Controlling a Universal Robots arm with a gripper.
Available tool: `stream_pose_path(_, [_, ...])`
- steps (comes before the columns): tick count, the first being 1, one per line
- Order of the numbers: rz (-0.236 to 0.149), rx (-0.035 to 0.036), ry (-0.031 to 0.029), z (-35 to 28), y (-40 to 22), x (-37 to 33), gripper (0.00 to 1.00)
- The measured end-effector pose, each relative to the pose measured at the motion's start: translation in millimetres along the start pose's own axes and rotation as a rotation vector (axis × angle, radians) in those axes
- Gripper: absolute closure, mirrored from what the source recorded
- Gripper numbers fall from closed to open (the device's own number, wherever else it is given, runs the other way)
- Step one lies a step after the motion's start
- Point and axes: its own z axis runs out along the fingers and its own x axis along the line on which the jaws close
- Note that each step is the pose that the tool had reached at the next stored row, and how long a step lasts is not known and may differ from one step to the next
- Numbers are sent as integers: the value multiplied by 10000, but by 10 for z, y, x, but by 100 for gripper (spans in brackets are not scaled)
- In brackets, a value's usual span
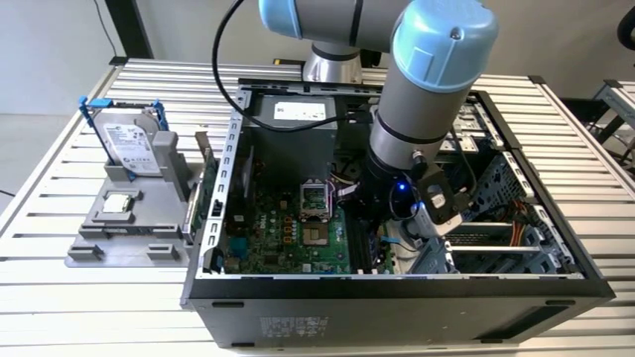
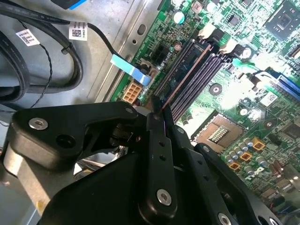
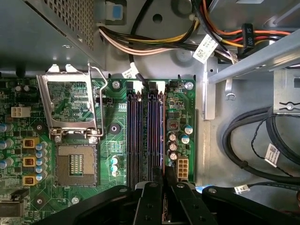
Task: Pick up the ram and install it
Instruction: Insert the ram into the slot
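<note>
- One grey slatted metal bench [image 1: 59, 297] carries everything in the exterior view. At that view's left stands a grey plastic fixture [image 1: 89, 249] holding a silver hard drive [image 1: 134, 145] upright in a blue bracket, with a small square silver chip [image 1: 119, 202] lying flat in front of it.
- Right of the fixture, an open black computer case [image 1: 397, 297] lies on its side, with the green motherboard [image 1: 288, 238] showing inside. A white label with dark print sits on the grey box at the far end of the case; the print is too small to read.
- The grey and pale-blue arm [image 1: 427, 97] reaches down into the case over the right part of the board.
- The first wrist view looks straight down on the board: a square processor socket [image 3: 75, 164] with its shiny metal frame [image 3: 70, 105] hinged open. Right of it run long, narrow black memory slots [image 3: 133, 136].
- The black hand [image 3: 164, 180] is clenched on the ram [image 3: 162, 136], its two fingers meeting on the thin board. The ram stands on edge along the slot nearest a row of round capacitors [image 3: 174, 143].
- The second wrist view shows the ram [image 2: 185, 77] edge-on as a thin coppery line running from the fingertips [image 2: 157, 117] to the slot's white end clips.
- Bundled yellow, orange and black wires [image 3: 154, 44] and thick black cables [image 2: 42, 61] carry white barcode tags [image 2: 77, 31].
</note>
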Motion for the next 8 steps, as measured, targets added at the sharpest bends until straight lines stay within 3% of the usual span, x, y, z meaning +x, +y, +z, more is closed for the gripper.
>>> stream_pose_path(8, [-7,33,13,52,-2,1,100])
